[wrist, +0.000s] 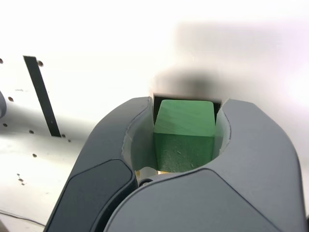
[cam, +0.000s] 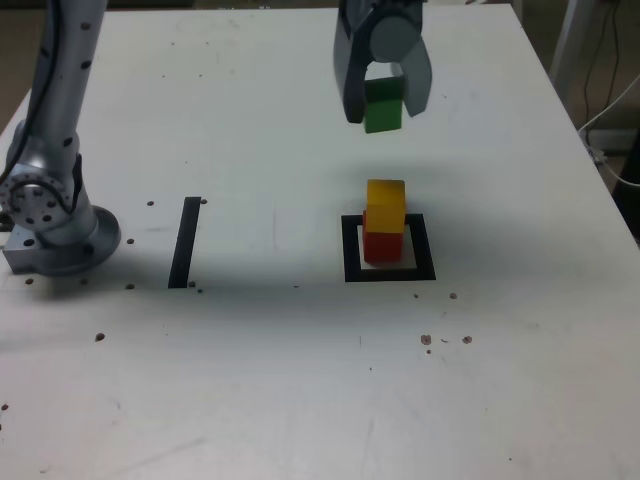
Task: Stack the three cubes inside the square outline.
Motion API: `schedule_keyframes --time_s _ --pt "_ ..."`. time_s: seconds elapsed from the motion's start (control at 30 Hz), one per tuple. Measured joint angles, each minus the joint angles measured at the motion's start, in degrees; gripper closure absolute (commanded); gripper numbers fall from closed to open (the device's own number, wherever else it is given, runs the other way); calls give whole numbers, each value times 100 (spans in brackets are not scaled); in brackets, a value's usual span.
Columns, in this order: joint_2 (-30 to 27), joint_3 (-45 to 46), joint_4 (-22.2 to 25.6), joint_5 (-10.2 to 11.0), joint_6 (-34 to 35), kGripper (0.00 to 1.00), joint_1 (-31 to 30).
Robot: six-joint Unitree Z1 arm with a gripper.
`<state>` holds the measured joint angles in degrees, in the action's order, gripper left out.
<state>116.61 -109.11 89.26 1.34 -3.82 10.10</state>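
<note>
We see clear air between the held green cube (cam: 383, 106) and the yellow cube (cam: 385, 207) below it at frame centre. Bare table (cam: 300, 400) surrounds that stack; the arm's base (cam: 55, 225) blocks the far left.

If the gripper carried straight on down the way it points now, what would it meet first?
Probably the yellow cube atop the red cube in the square outline. The gripper holds the green cube above that stack, though depth is unclear; it may sit slightly behind.
</note>
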Motion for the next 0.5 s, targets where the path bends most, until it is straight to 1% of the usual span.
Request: schedule_keyframes --time_s 0.1,0.27,0.33,0.5 --pt "0 -55 69 -72 -33 73 -127" --pt "31 -144 104 -265 -47 73 -498" --pt "83 -141 104 -344 -47 73 -547" --pt "152 -66 104 -460 -42 73 -707"
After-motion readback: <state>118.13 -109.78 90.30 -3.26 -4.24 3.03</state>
